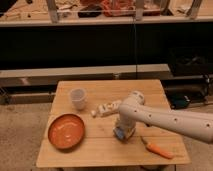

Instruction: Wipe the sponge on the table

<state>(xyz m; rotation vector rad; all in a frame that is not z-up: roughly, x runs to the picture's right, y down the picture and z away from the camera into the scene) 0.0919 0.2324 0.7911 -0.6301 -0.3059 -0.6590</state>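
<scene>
A carrot (157, 149) lies nearest, well right of the orange plate (66, 131). Nearer that plate's right side, the gripper (124, 132) pinches the sponge (120, 134) down onto the table (135, 90). Wiping looks under way; how much of the top is covered, I cannot tell.

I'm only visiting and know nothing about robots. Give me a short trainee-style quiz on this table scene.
1. True or false: the gripper is low over the table, at the sponge.
2. Fill in: the white cup stands behind the orange ____.
3. What lies nearest the table's front right corner? A) carrot B) cup C) sponge
Key: 1 true; 2 plate; 3 A.
</scene>
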